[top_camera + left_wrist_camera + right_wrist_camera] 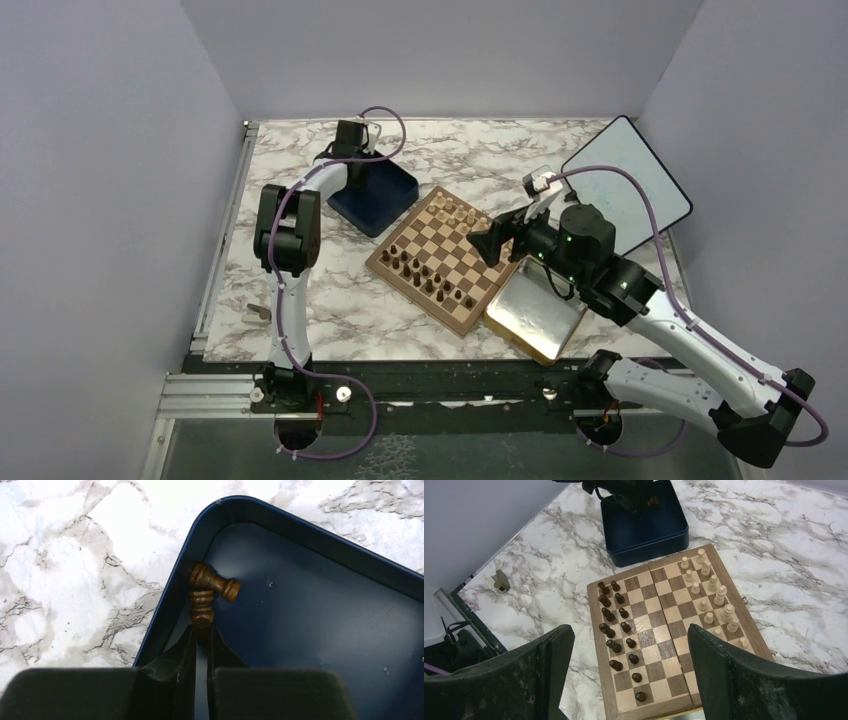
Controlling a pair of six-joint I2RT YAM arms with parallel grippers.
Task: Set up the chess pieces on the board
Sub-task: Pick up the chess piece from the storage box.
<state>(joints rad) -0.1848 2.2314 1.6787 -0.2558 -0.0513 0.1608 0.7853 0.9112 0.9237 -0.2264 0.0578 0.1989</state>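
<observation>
left jaws are down in a corner of the blue box, pinching the head end of one dark chess piece that points along the box wall; can't tell if it's off the box floor. a second dark piece lies on its side across the base of the first, touching it, right in the corner. the box sits on the worktop just beside the board. right jaws are spread wide, gripping nothing, hanging above the board's right side near the gold-rimmed tray, which lies just beside the board. on the board: dark pieces upright in two rows along one edge, pale pieces upright in two rows along the opposite edge.
</observation>
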